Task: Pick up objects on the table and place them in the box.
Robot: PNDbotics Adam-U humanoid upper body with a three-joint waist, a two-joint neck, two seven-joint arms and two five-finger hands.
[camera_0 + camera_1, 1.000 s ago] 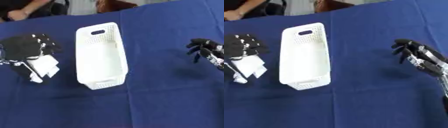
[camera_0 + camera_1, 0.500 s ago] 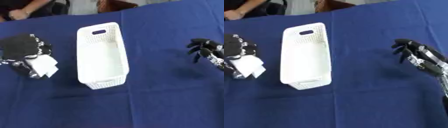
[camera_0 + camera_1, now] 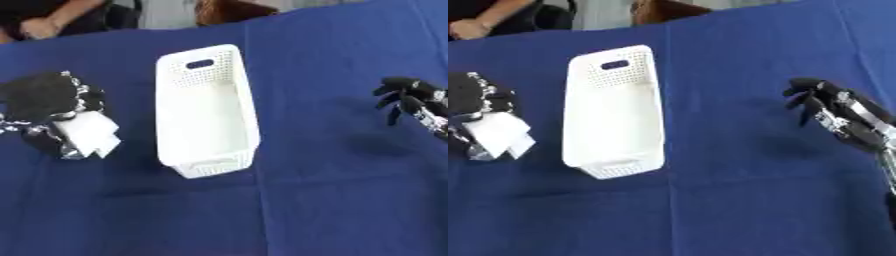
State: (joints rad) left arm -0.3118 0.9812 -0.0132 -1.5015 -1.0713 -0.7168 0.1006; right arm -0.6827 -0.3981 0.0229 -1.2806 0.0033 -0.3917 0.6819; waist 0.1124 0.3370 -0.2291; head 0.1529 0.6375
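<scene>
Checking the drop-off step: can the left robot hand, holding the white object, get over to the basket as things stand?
Probably yes. The left robot hand with the white object sits beside the white basket, only bare blue cloth between them, and the basket is open-topped.

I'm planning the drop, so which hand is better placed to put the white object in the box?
Left. The left hand already holds the white object just beside the box. The right hand hovers empty, farther off on the box's other side.

No legible text, label, brand, number or sign appears on any item or surface in either view.
</scene>
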